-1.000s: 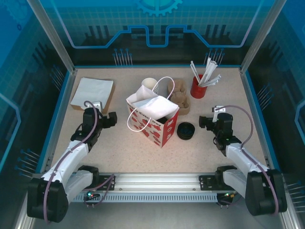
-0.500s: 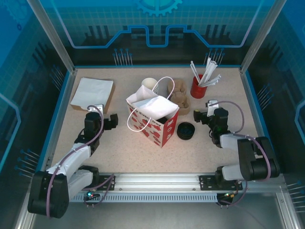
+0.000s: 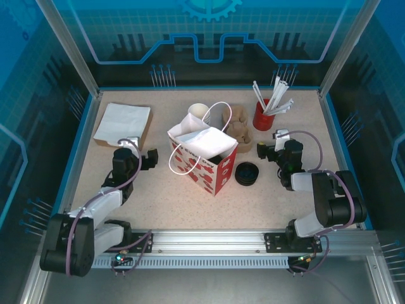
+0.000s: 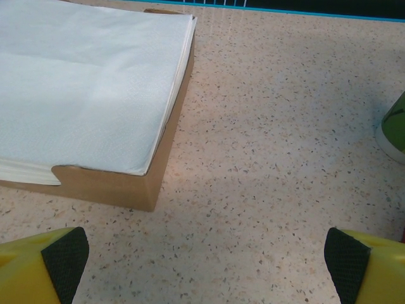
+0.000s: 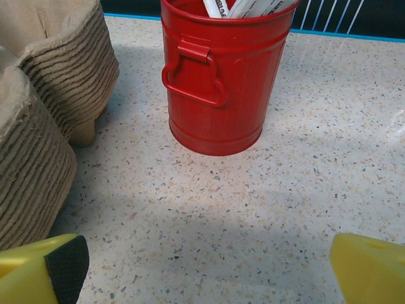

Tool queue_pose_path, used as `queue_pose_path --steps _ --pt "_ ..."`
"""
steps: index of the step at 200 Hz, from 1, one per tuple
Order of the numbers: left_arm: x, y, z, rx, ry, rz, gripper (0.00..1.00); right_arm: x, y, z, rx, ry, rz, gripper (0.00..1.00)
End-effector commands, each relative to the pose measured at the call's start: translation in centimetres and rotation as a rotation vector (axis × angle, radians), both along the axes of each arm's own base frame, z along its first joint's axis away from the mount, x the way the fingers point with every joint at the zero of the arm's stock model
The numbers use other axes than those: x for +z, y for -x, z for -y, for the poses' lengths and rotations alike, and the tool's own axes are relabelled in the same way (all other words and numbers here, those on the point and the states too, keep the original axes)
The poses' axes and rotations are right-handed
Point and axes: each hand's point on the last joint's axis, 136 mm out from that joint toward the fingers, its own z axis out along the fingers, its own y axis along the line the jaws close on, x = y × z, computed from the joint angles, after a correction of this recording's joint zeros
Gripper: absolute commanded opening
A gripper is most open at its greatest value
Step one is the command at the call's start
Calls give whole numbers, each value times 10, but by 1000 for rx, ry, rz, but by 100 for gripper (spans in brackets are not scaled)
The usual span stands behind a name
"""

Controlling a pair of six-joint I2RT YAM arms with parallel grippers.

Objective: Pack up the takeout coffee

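beige speckled table (image 3: 164, 196) had both grippers gaping wide and empty, left gripper (image 4: 205, 259) facing the flat napkin stack (image 4: 82, 95), right gripper (image 5: 209, 266) facing the glossy red bucket (image 5: 221, 82), and the takeout coffee (image 3: 218, 156) seemed tucked inside the crinkly paper bag (image 3: 196, 163), just a dark lid showing

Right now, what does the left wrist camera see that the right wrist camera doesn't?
Left wrist camera: a stack of white napkins in a brown cardboard tray. Right wrist camera instead: a red bucket holding white wrapped sticks, near brown ridged pulp holders. Both: the speckled table and each camera's own open yellow gripper, the left gripper and the right gripper.
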Motion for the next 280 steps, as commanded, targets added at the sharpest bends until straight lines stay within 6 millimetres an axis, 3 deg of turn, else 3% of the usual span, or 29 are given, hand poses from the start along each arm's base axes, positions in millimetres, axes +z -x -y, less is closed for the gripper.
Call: queue_pose_path --steps 1,46,91,128,145,280 --pt "10 -13 1 -40 -11 80 99 9 -6 2 -9 -5 31 100" --pt "12 -38 10 -108 -2 127 99 9 -7 2 -10 2 30 100" --pt "-13 -46 10 -116 -14 123 99 9 -6 1 -10 3 29 100" --pt "-17 -57 2 -81 4 74 99 9 -7 2 -11 4 30 100" --pt "-18 -57 -5 -57 26 62 99 9 -7 2 -13 5 29 100" --pt "-18 -57 -5 -56 24 64 99 8 -8 -4 16 17 21 100"
